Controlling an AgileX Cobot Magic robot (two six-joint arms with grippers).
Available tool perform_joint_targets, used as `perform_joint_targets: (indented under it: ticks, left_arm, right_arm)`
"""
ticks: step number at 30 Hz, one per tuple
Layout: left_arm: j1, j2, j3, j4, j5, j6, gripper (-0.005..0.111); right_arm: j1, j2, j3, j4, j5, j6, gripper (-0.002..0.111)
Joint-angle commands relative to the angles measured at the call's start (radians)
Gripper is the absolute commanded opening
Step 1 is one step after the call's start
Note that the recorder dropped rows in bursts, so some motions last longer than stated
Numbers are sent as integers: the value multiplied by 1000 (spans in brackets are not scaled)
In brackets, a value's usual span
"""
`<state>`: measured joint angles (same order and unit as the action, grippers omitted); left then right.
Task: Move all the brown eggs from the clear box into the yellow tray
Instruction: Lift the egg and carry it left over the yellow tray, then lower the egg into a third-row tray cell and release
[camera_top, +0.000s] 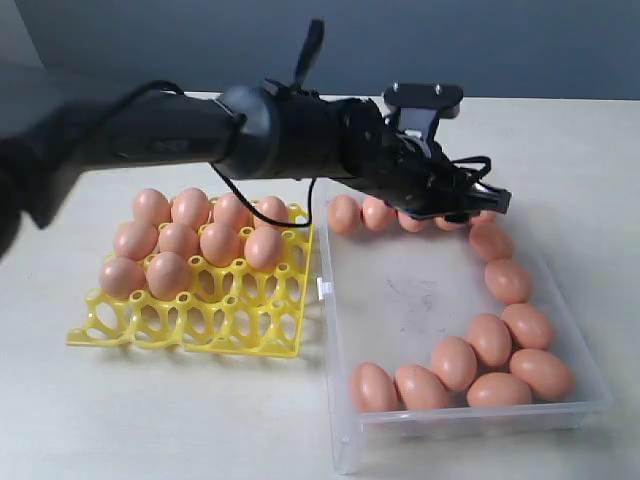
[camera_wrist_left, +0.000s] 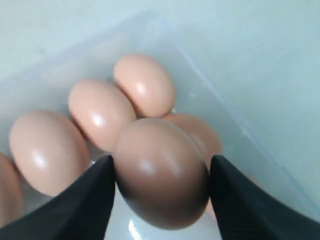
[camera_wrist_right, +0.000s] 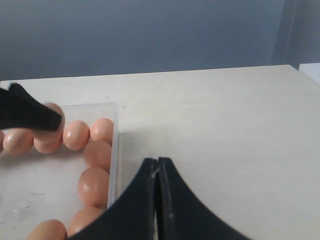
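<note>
The clear box lies on the right of the table, with brown eggs along its far, right and near walls. To its left, the yellow tray carries several brown eggs in its far rows. My left gripper reaches across to the box's far side. In the left wrist view its fingers press both sides of one brown egg. My right gripper is shut and empty over bare table, just outside the box wall.
The tray's near rows of cups hold nothing. The box's scuffed middle floor is bare. More eggs crowd right beside the gripped one. The left arm spans above the tray's far edge.
</note>
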<state>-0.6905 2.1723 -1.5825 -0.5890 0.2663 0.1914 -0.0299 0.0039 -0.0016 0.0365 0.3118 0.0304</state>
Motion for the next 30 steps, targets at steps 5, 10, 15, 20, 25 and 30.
perform_joint_targets:
  ticks: [5,10,15,20,25,30]
  left_arm:
    - [-1,-355,325,122,-325,2,1]
    - [1,-570,647,119,-523,156,0]
    - [1,-664,1023,-346,-916,448,0]
    - [1,-660,1127,-371,-985,446,0]
    - [1,-585,1128,-401,-922,432,0]
    - [1,-550,1128,-293,-872,367,0]
  right_arm:
    - [0,-4,2,-1,-7,-5,-1]
    - [0,-4,2,-1,-7,-5,-1]
    - [0,-4,2,-1,-7,-5,-1]
    - [0,-4,2,-1,-7,-5,-1]
    - [0,-4,2,-1,-7,-5,-1]
    - [0,-4,2,-1,-7,-5,-1]
